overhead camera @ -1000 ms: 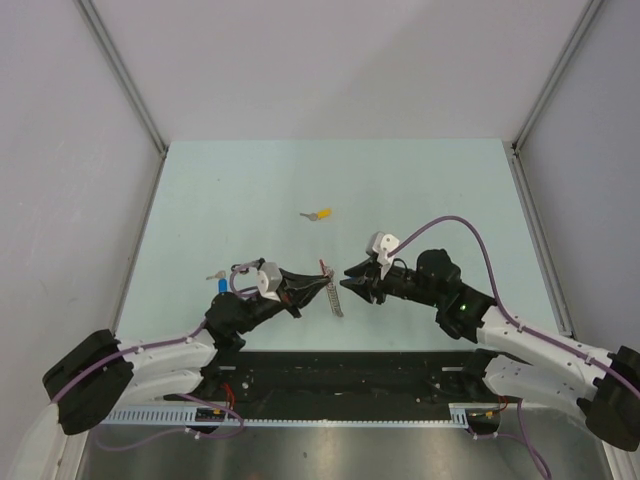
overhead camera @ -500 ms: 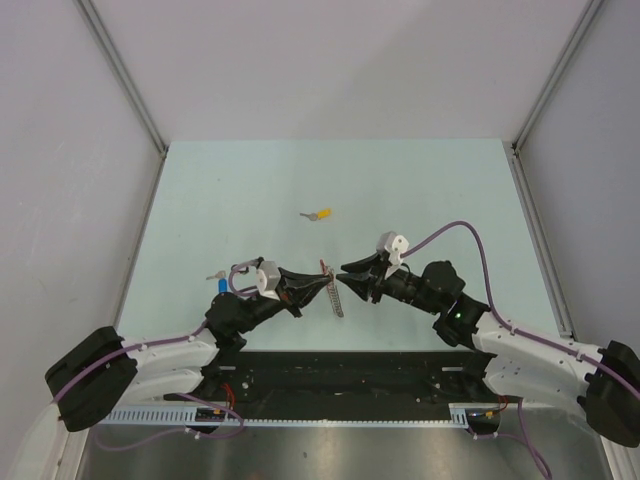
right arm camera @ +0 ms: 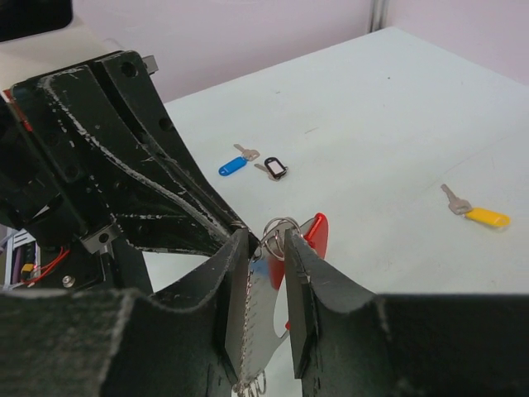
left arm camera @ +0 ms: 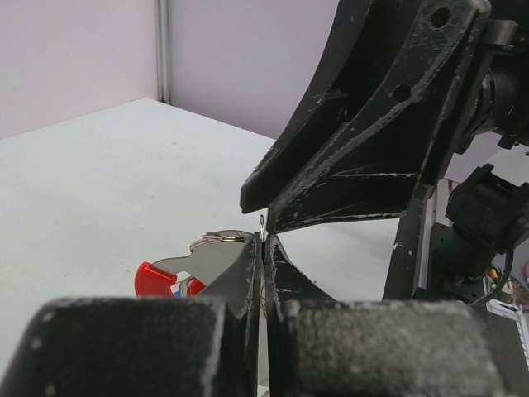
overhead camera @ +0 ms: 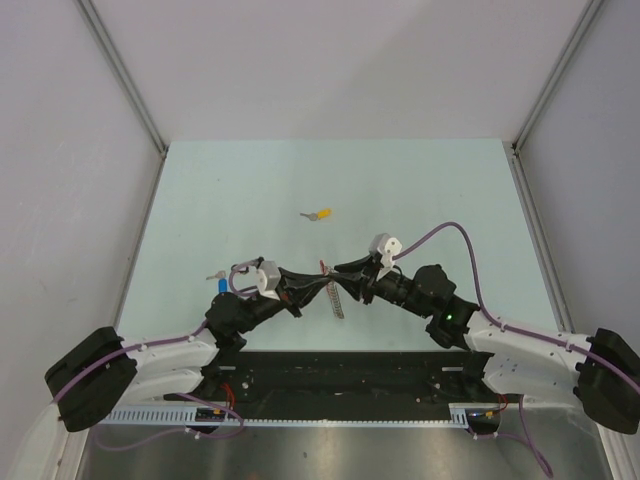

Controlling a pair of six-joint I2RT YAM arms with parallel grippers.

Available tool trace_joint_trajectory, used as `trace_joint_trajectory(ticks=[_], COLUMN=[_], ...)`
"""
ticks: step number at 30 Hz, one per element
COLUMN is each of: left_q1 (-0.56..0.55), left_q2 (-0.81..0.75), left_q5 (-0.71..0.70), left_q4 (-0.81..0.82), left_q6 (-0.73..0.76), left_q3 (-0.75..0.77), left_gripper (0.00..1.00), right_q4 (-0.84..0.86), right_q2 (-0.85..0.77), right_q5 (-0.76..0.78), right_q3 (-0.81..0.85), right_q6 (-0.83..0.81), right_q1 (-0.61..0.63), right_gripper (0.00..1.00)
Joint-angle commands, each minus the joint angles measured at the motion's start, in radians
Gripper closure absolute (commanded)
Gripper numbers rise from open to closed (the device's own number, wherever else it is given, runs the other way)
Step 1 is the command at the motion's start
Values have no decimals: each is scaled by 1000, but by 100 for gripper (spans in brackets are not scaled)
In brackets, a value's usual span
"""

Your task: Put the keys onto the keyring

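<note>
Left tool [left arm camera: 264, 248] is pressed together at the tips, pinching the thin split ring of the keyring [right arm camera: 281, 228], a bunch of silvery metal chain with a curved red plastic tag. The keyring is held up off the pale green desk [overhead camera: 250, 190], near the front centre, between the two tool tips. Red tag [left arm camera: 154, 279] sticks out to one side, and the chain [overhead camera: 337, 303] hangs down below the ring. Right tool [right arm camera: 269, 248] meets the left one tip to tip. Its fingers [right arm camera: 307, 285] stand a narrow gap apart, with the ring, a flat silver piece and the red tag in that gap. Can't tell whether its pads actually clamp anything. Yellow-capped silver metal key [overhead camera: 320, 214] lies flat on the desk further back, well apart from both tools. Blue-capped silver metal key [right arm camera: 232, 166] lies on the desk over on the left arm's side, just beside a small black loop-shaped tag [right arm camera: 275, 169]. Whether those two touch is too small to tell. Neither key is on the ring yet.
</note>
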Motion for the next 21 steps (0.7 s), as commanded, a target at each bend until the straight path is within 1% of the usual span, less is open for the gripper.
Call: trace_joint_trajectory(ticks=[1, 6, 16, 19, 21], left_q1=[-4, -4, -4, -5, -5], left_q2=[-24, -32, -36, -38, -42], left_q5=[-3, -12, -23, -36, -45], left_q4=[59, 55, 56, 59, 61], left_q6=[-4, 1, 6, 6, 6], left_q3=[7, 4, 1, -2, -4], left_gripper=[100, 100, 100, 100, 99], right_q4=[63, 69, 86, 97, 95], right_q2=[16, 41, 79, 94, 111], right_q5=[75, 57, 60, 93, 124], right_q3=[1, 1, 1, 1, 1], right_q6=[5, 8, 17, 35, 40], right_q1=[9, 12, 32, 49, 55], right_gripper=[72, 76, 77, 77, 79])
